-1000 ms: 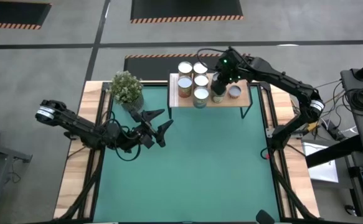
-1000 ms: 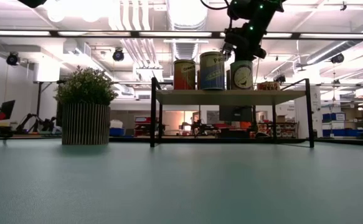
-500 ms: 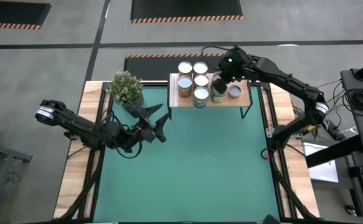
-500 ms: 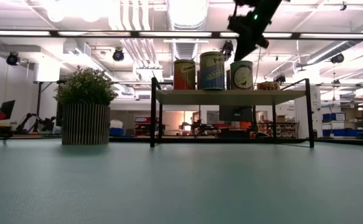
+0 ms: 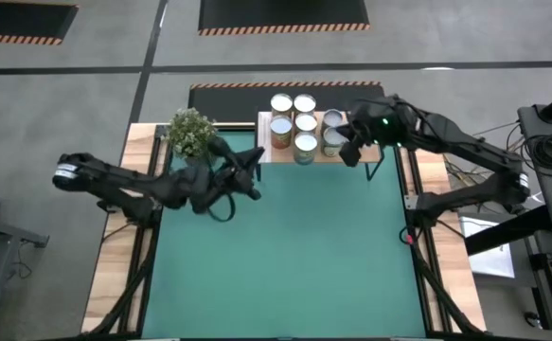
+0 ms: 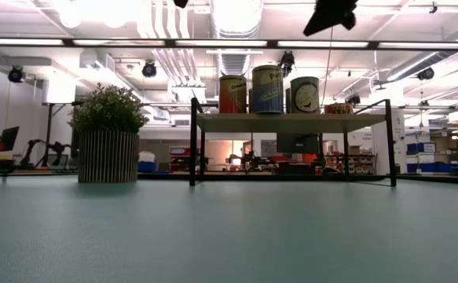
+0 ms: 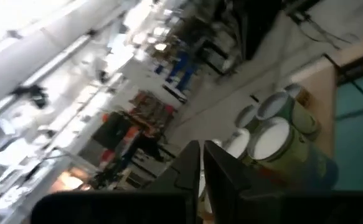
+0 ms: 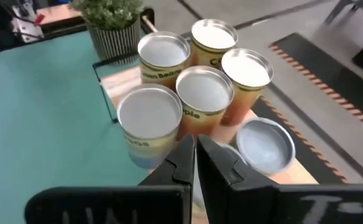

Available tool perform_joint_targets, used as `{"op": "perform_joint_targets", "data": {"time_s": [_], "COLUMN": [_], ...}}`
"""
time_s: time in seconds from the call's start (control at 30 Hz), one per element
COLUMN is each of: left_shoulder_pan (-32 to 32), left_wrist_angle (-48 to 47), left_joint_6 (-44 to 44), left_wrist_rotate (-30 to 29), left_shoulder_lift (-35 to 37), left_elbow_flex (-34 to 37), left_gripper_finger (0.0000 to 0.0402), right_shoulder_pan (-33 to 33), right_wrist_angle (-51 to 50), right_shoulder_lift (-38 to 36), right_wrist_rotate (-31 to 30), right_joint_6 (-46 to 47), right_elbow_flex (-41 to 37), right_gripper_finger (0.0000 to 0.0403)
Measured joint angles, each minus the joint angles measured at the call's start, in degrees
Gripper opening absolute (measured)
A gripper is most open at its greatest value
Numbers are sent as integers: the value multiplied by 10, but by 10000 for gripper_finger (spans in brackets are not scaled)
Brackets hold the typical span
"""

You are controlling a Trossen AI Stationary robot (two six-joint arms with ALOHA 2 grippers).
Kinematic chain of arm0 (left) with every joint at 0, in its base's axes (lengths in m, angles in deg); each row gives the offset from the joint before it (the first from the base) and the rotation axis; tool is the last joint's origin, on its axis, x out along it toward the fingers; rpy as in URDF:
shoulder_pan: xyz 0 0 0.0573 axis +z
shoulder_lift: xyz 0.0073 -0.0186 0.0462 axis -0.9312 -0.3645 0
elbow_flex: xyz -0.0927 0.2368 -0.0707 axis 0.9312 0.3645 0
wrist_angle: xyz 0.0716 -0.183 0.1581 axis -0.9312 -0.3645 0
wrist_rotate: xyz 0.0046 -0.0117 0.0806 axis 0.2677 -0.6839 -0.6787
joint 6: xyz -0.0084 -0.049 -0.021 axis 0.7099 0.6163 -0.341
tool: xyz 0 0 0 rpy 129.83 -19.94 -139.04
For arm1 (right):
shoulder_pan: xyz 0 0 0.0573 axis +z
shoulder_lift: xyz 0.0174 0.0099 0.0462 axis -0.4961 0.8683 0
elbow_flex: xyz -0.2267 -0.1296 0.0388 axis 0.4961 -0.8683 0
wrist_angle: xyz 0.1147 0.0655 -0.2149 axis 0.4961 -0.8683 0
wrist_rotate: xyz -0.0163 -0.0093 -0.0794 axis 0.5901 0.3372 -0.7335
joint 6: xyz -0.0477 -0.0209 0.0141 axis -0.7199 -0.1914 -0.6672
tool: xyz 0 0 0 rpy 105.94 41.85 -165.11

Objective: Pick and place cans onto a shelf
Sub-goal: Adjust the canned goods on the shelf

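Several cans [image 5: 305, 122] stand upright in a cluster on the shelf [image 5: 264, 144] at the table's far edge; a flat grey can [image 8: 265, 144] sits beside them. In the low view, three tall cans [image 6: 267, 89] and a short one show on the shelf board [image 6: 291, 122]. My right gripper [image 5: 347, 152] hovers shut above the shelf's near right corner, clear of the cans, fingers [image 8: 193, 158] together. My left gripper [image 5: 253, 163] is shut and empty in the air left of the shelf, pointing toward the cans [image 7: 274, 127].
A potted plant [image 5: 192, 133] in a ribbed pot [image 6: 107, 156] stands at the far left, just beside my left arm. The green mat [image 5: 285, 256] lies bare toward the near edge. The shelf's black legs [image 6: 192, 141] rise from the mat.
My right gripper has risen from the cans on the shelf and drawn back toward the table's right and near edges, staying shut. My left gripper has shut, lifted and swung toward the far edge and the shelf. The cans have stayed in place.
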Motion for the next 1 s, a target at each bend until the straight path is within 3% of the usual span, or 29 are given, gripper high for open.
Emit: {"op": "perform_joint_targets", "data": {"time_s": [0.13,0.27,0.37,0.57,0.73,1.0], "left_shoulder_pan": [62,150,222,330,383,431], "left_wrist_angle": [-213,-430,-523,-606,-681,-710], "left_joint_6": [87,161,192,197,210,217], "left_wrist_rotate": [118,300,382,413,525,535], "left_shoulder_lift": [0,-17,-48,-154,-253,-359], "left_elbow_flex": [-80,-182,-260,-417,-531,-638], "left_gripper_finger": [1,0,0,0,0,0], "right_shoulder_pan": [23,27,27,27,27,27], "right_wrist_angle": [12,19,36,68,77,86], "right_shoulder_lift": [-42,-80,-103,-127,-132,-134], "right_wrist_rotate": [-38,-47,-48,-47,-47,-46], "right_joint_6": [11,21,23,23,20,17], "right_elbow_flex": [-46,-81,-101,-133,-155,-188], "right_gripper_finger": [9,9,9,9,9,9]}}
